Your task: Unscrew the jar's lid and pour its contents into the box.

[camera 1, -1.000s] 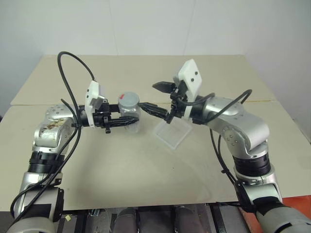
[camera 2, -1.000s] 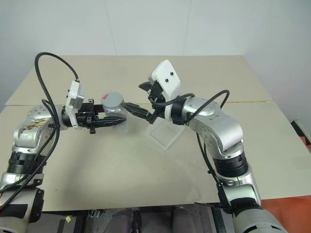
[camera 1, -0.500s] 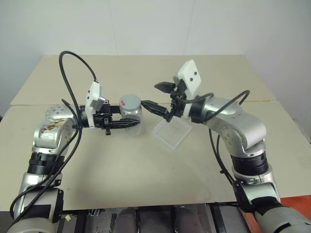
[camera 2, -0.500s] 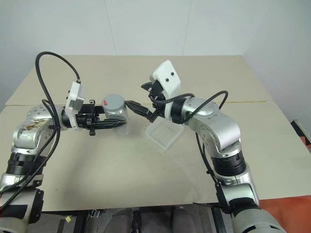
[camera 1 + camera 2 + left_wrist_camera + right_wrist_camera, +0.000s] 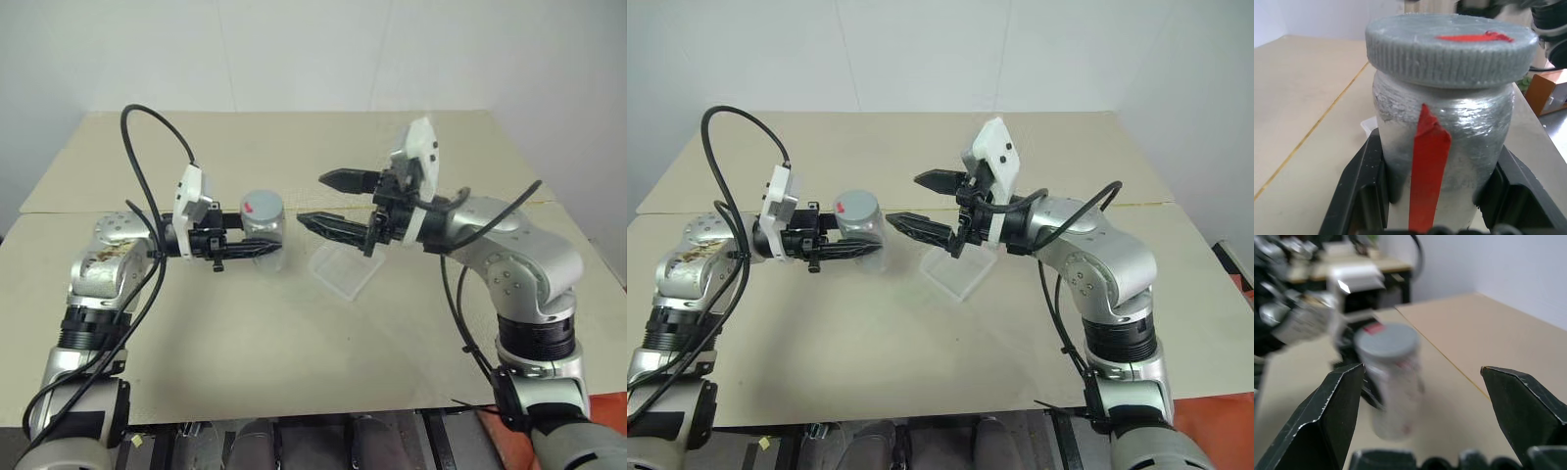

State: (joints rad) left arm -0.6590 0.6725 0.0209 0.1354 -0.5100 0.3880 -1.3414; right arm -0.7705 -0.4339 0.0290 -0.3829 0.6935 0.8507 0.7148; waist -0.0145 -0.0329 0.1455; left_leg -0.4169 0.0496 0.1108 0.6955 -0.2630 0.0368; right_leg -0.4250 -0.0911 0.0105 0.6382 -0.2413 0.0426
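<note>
Grey ribbed lid (image 5: 1451, 48), red-marked, caps my clear jar (image 5: 1444, 147), clamped by the left gripper (image 5: 257, 247); right gripper (image 5: 327, 200) gapes; contents unreadable.

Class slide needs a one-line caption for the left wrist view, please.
Left gripper clamps a clear jar with red tape, its grey lid on.

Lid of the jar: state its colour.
Grey lid with a red mark on top; clearest in the left wrist view.

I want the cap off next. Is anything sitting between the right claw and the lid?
Nothing visible: the open right claw faces the lid across a bare gap, with the jar held in the left claw.
</note>
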